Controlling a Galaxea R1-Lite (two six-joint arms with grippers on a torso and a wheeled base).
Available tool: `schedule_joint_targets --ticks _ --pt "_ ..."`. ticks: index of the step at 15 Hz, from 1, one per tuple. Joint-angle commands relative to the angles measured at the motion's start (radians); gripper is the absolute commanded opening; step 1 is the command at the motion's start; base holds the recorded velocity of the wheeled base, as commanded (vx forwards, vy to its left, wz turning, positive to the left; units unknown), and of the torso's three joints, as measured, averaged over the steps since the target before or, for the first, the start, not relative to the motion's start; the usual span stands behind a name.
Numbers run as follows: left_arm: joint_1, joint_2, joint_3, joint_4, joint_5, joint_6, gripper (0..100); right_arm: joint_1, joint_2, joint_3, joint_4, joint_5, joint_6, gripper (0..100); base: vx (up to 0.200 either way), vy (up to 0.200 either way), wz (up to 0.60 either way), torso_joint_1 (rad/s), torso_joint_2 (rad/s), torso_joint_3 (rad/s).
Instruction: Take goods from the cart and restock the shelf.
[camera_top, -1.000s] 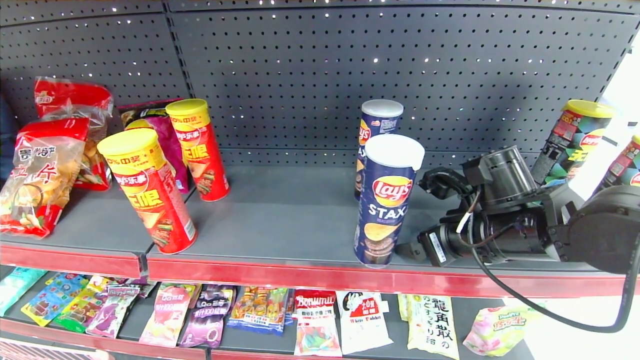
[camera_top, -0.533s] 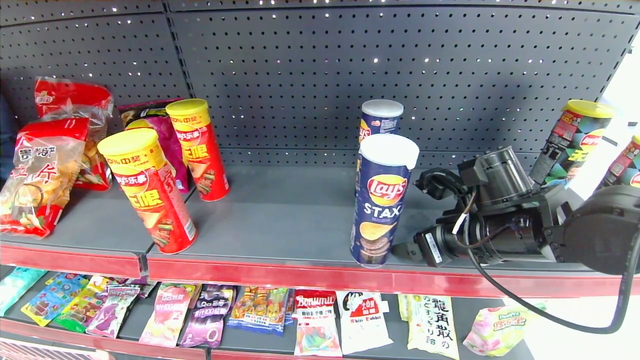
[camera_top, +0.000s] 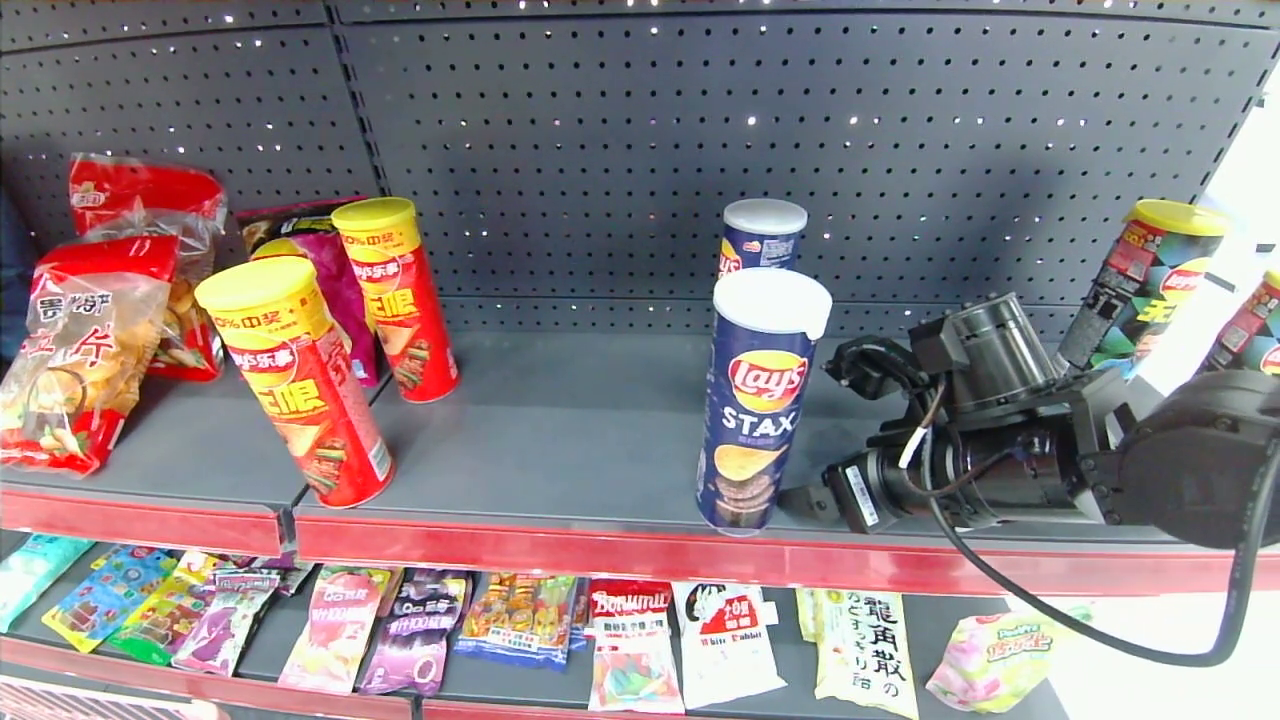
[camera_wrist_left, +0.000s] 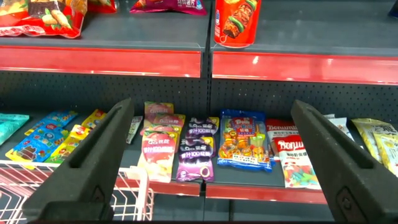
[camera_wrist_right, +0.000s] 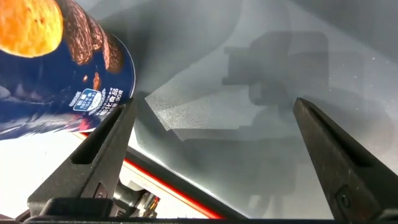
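Blue chip can (camera_top: 760, 400) upright on shelf (camera_top: 560, 440), long axis vertical, white lid up, just behind red shelf lip (camera_top: 560, 545). Right gripper (camera_wrist_right: 214, 102) spread wide, holding nothing. Right wrist view: can base just beside one finger (camera_wrist_right: 102, 143), contact unclear. Left gripper (camera_wrist_left: 211, 104) spread, empty. Left wrist view: white cart wire (camera_wrist_left: 134, 186) below lip. Two blue cans: second blue can (camera_top: 762, 235) farther behind lip. Two red cans (camera_top: 295, 380).

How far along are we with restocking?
Done: a blue can stands upright at the shelf front, a second can behind it. In hand: nothing; the right gripper is open beside the blue can's base, the left gripper open and empty near the cart. Left: the cart's contents are hidden, so I cannot tell.
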Motion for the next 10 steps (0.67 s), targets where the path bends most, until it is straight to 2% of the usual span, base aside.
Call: schedule_joint_targets --ticks 1,4,10 --pt "0.0 0.0 0.0 0.0 0.001 0.0 100 -0.003 -0.008 0.0 0.0 -0.002 0.004 100 0.0 0.0 0.0 0.0 0.0 0.0" --pt "0.0 0.0 0.0 0.0 0.001 0.0 100 -0.012 -0.078 0.022 0.0 -0.043 0.009 100 0.0 0.0 0.0 0.0 0.0 0.0" --pt "0.0 0.0 0.0 0.0 0.001 0.0 100 0.009 -0.542 0.26 0.003 -0.12 0.029 100 0.0 0.0 0.0 0.0 0.0 0.0"
